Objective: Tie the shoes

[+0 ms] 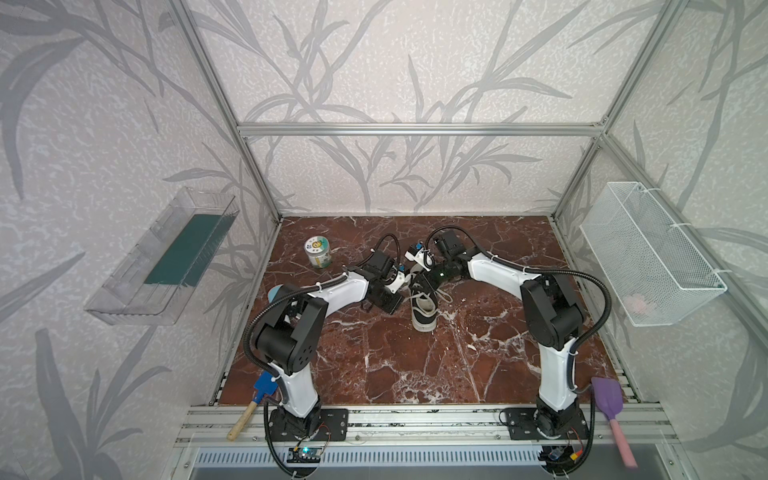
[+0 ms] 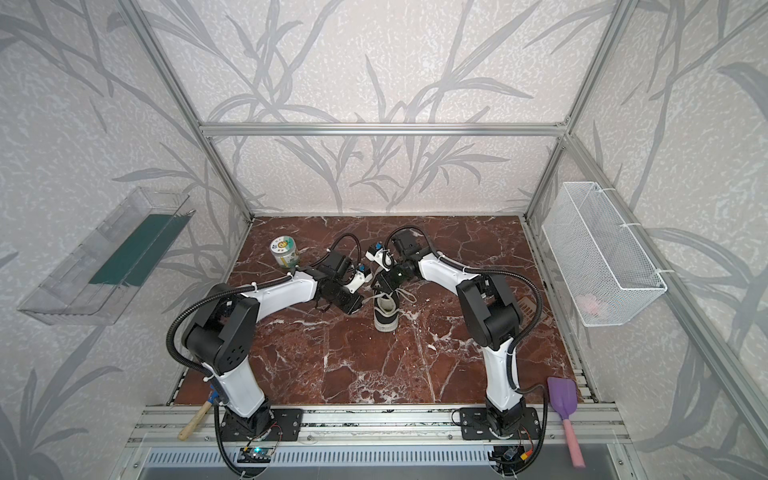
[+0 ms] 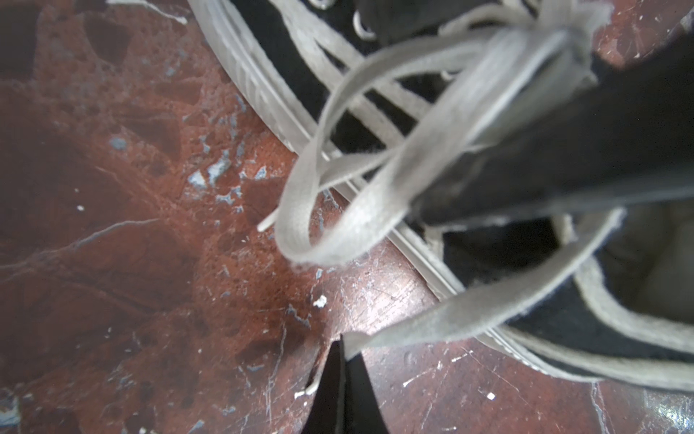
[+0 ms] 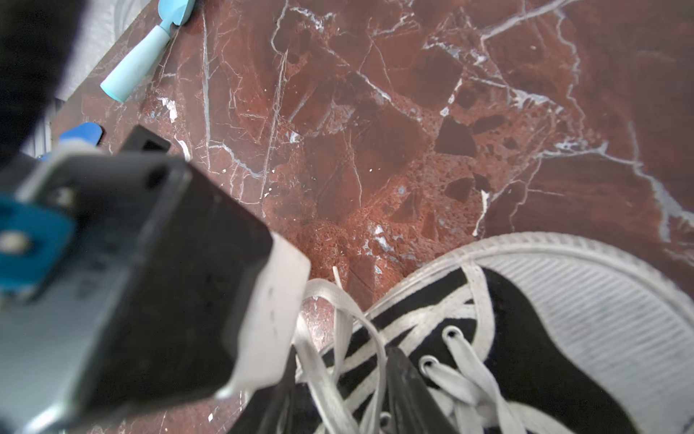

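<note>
Sneaker (image 1: pixel 424 311), black canvas with a white ribbed toe cap, white sole and flat white laces (image 3: pixel 300 195), sits near the middle of the red marble desk (image 1: pixel 374 365), between the two arms; both top views show its place but hide the fingertips; the left wrist view shows the left end effector (image 3: pixel 343 351) closed, pinching one lace strand; the right wrist view shows the right end effector (image 4: pixel 342 357) partly open, fingers astride loose strands, gripping nothing.
</note>
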Robot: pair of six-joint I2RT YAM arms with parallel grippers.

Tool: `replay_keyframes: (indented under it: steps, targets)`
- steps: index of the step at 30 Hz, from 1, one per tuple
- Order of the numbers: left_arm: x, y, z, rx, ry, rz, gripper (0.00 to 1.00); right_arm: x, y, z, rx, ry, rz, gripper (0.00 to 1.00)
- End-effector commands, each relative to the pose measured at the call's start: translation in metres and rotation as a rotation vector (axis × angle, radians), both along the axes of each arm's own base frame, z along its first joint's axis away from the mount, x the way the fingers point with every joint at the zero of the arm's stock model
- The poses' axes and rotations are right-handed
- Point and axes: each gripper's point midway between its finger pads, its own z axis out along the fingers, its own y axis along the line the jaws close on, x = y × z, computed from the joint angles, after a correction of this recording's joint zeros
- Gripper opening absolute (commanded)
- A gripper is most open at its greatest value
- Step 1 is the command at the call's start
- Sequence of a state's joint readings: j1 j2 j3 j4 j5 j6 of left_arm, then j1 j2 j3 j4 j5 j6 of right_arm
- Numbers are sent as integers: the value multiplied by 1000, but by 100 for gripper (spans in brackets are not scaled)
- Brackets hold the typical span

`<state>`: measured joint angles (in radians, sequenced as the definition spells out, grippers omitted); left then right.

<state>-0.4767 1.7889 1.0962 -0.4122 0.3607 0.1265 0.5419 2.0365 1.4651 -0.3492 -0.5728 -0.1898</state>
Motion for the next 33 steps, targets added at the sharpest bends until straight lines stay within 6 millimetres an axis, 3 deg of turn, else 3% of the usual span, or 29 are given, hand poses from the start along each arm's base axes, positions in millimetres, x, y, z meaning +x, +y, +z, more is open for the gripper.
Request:
replay_keyframes:
  steps: [1,8,15,19,33]
  targets:
    - [-1,0,11,-17,-14,12,0,-8,-1,-19,-37,5,25,38]
    - [2,3,11,-12,-9,22,0,-8,0,-21,-50,-7,30,21]
    - [5,4,9,6,4,13,0,-7,3,-2,22,-19,-7,1]
    - [10,5,7,34,16,-2,0,-6,4,13,135,-25,-34,0]
    - [27,4,1,79,57,-62,0,-6,-7,30,340,-24,-72,0]
